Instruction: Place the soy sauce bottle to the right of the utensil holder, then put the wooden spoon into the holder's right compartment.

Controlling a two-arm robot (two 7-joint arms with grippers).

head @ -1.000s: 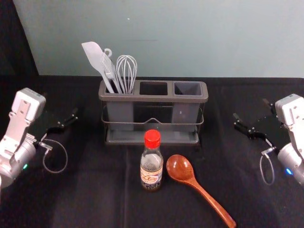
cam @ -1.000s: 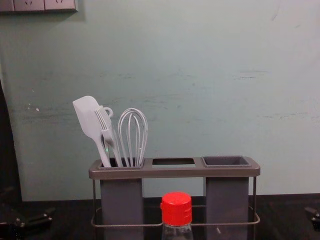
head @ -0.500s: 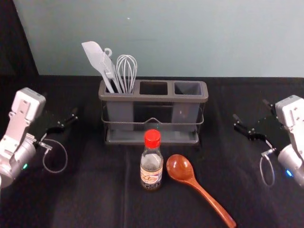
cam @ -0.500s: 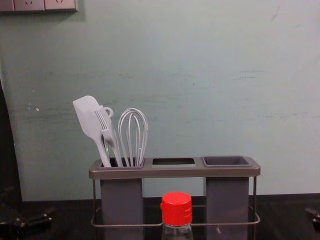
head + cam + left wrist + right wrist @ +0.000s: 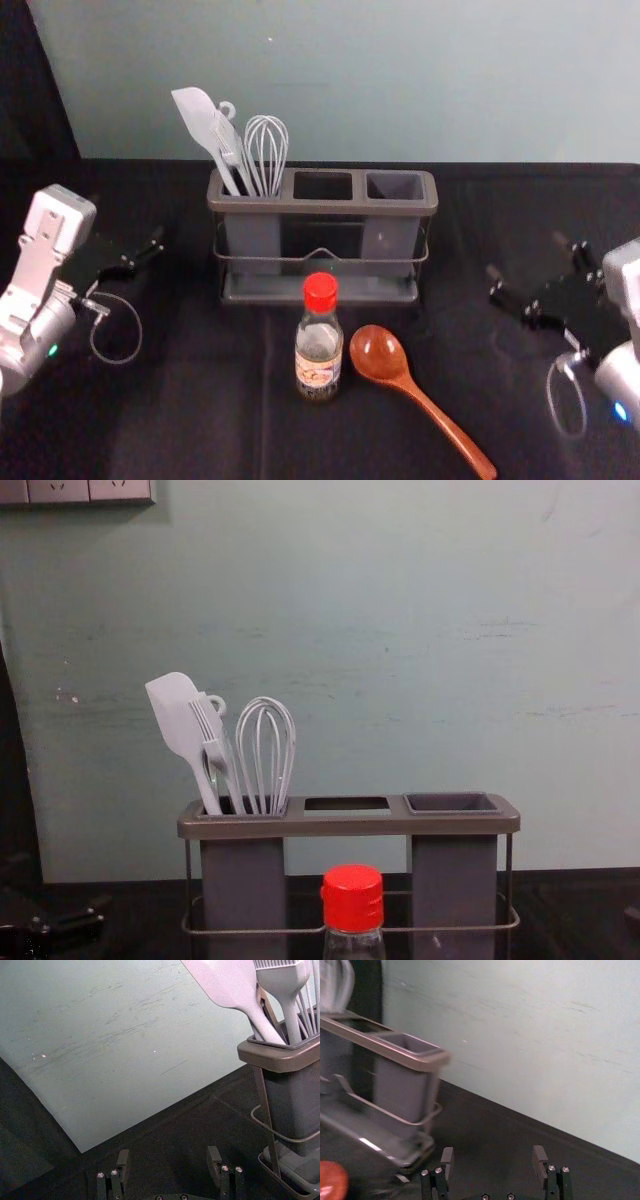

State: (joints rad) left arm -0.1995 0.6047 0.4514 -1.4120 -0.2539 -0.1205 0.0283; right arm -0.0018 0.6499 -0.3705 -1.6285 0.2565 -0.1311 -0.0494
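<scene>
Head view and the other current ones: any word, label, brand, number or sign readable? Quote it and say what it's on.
Readable text: none.
Soy sauce bottle: printing on its label, too small to read.
Utensil holder: no lettering I can make out.
Wall sockets, chest view: slots visible, no lettering I can make out.

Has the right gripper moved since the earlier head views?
Yes: in the head view the right gripper has shifted down the picture, toward the robot, to the right of the utensil holder.
</scene>
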